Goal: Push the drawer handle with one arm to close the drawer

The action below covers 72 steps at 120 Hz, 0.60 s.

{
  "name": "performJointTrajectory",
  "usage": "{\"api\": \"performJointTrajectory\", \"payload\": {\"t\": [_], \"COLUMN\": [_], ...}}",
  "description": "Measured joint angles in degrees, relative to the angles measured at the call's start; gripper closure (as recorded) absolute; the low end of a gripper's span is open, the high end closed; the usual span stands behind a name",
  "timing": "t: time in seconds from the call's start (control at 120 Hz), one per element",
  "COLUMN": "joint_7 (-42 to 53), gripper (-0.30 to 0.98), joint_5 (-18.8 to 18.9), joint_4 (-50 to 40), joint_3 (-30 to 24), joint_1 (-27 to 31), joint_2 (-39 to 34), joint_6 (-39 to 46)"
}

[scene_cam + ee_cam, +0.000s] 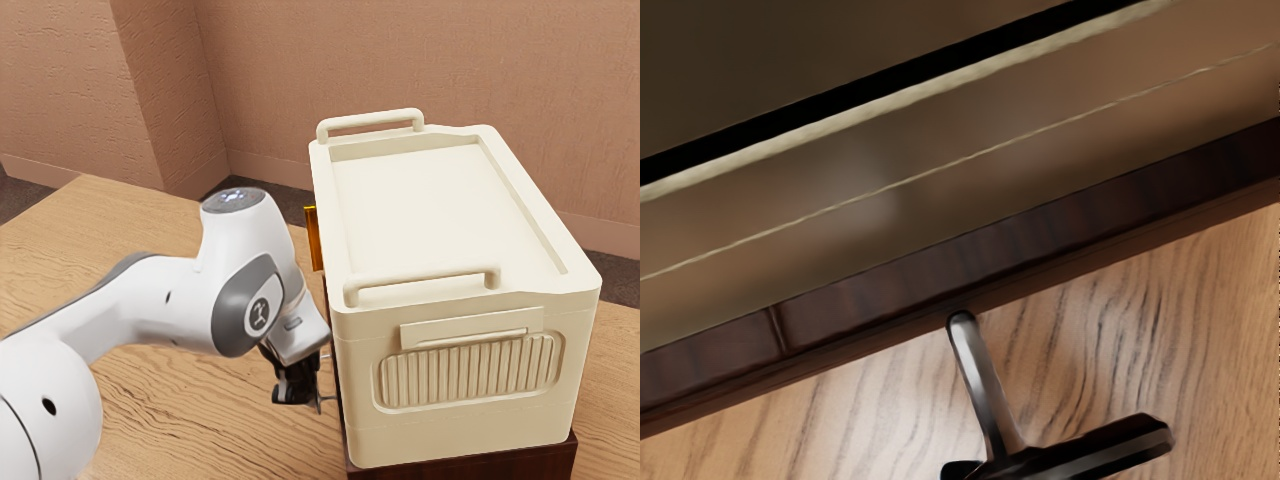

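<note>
My gripper [297,388] hangs low beside the cream box, at the side facing the arm. Thin metal parts of what looks like the drawer handle [328,398] stand between it and the box's lower side. From the wrist, a metal handle post [982,385] runs out from the dark wooden drawer front [880,290] to a dark handle bar [1090,450]. That front lies along the foot of the cream body, and I cannot tell whether a gap is left behind it. Where my gripper meets the handle is too hidden to make out.
The cream box [440,210], with two raised rails on top, stands on a dark wooden base [480,462]. An orange piece [314,238] sticks out from its side beyond the hand. Wood-grained tabletop [190,420] extends below the arm; textured walls rise behind.
</note>
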Motion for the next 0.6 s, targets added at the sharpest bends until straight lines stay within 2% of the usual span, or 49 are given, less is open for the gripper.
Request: {"api": "performJointTrajectory", "payload": {"t": [0.075, 0.167, 0.242, 0.292, 0.35, 0.4, 0.442, 0.508, 0.6], "joint_7": [-0.53, -1.34, -2.08, -2.76, -3.98, -5.19, -6.11, -6.75, -7.18], "gripper": [0.84, 0.78, 0.78, 0.78, 0.79, 0.79, 0.79, 0.68, 0.47], "joint_5": [-0.17, -0.25, 0.20, 2.20, 8.45, 16.20, 22.56, 30.49, 36.31], "joint_4": [-0.53, -1.47, -2.97, -3.23, -1.57, 4.10, 9.92, 15.79, 19.19], "joint_3": [-0.08, 1.45, 6.47, 11.94, 22.77, 32.80, 38.99, 43.96, 48.86], "joint_1": [-0.50, -2.37, -6.66, -10.27, -16.16, -19.46, -20.74, -21.44, -21.83], "joint_2": [0.03, 0.10, 0.01, -0.20, -1.08, -1.70, -1.84, -1.24, 1.21], "joint_6": [-0.08, -1.11, -2.22, -3.74, -6.98, -11.55, -15.75, -21.53, -28.81]}}
